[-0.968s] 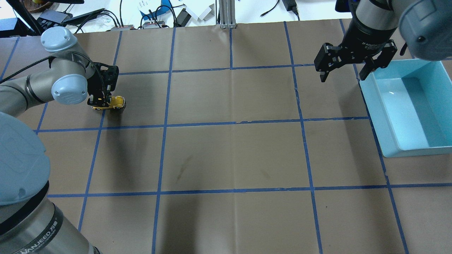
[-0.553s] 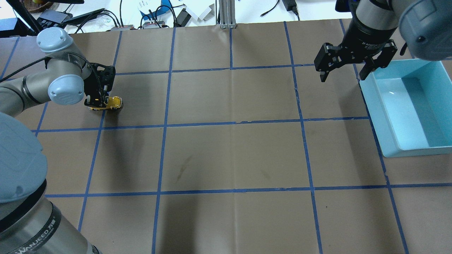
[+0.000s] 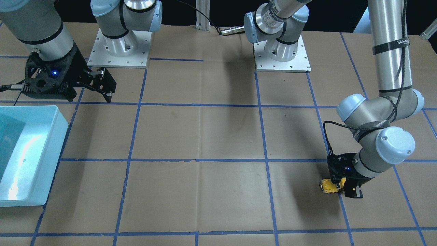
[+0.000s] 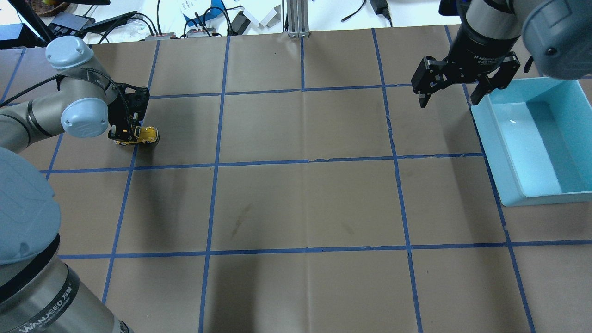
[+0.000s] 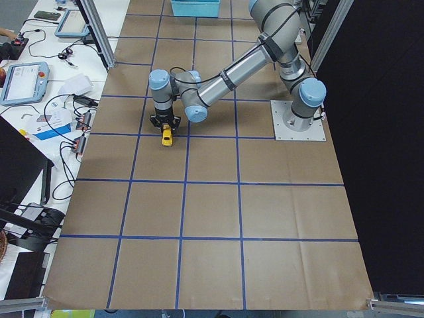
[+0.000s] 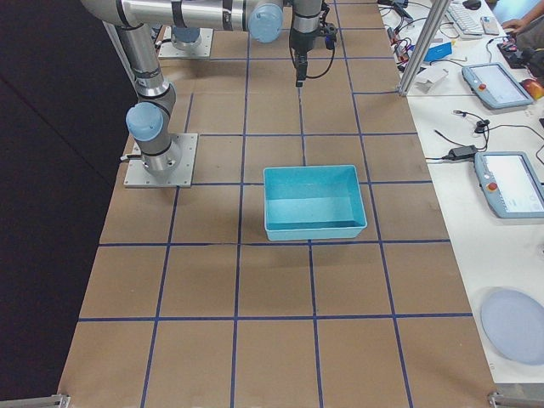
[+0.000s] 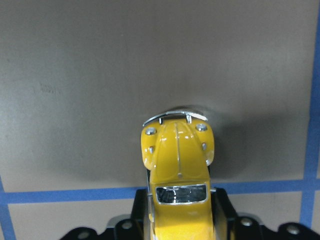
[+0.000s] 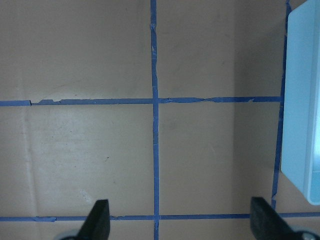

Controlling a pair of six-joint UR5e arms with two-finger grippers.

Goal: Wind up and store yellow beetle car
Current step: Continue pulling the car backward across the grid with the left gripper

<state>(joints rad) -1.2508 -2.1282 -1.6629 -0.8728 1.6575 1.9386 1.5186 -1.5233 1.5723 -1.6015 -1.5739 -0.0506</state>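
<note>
Car held in my left end effector, far from the blue bin

My left end effector (image 4: 126, 137) is squeezed tight on the yellow beetle car (image 4: 148, 135). One of my fingers (image 7: 224, 210) is on each side of the car, back by its doors. The car's round nose and shiny front bumper stick out past them. The car is low down at the brown worktop (image 4: 300, 199), and its shadow sits right under its nose. I cannot tell if its wheels touch the worktop. The car is a long way from the blue bin (image 4: 495, 152), at the other end of the worktop from it. Its nose points toward the bin's end.

My right end effector (image 4: 448, 99) hangs up in the air near the blue bin, just off one of its corners. Its two fingers are spread wide apart and hold nothing.
</note>
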